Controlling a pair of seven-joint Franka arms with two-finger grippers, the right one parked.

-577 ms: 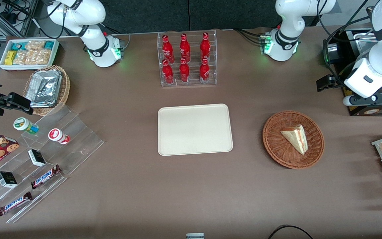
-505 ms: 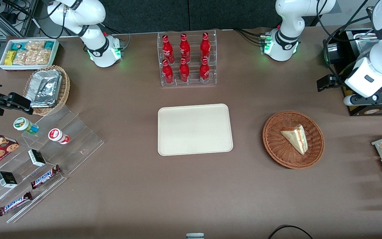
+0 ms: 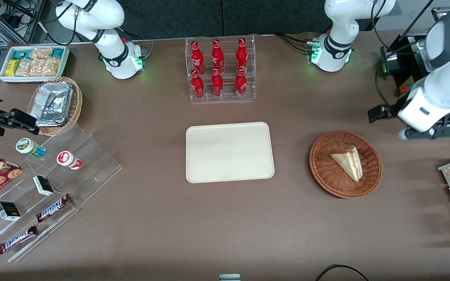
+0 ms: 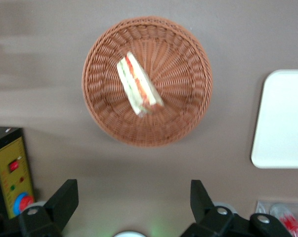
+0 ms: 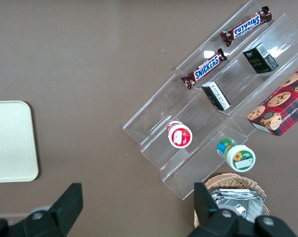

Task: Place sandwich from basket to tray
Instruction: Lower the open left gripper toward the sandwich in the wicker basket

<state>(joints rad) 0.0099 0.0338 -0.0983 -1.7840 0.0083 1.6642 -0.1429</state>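
Start at the tray (image 3: 229,152): you see a plain cream rectangle with rounded corners and a low rim, lying flat on the brown table (image 3: 225,226), nearer the front camera than the rack of red bottles (image 3: 220,69).

Move toward the working arm's end and you meet the basket (image 3: 322,171), a round, shallow bowl of reddish-brown wicker, well apart from the tray. In it lies the sandwich (image 3: 347,161), a small wedge of pale bread. You can see its pink-red and yellow filling as a stripe along the cut edge, clearest in the left wrist view (image 4: 138,84).

Last comes the gripper (image 4: 134,205), hanging above the table just beside the basket and farther from the front camera, touching nothing. Its two dark fingers (image 4: 64,198) stand wide apart, with nothing between them.
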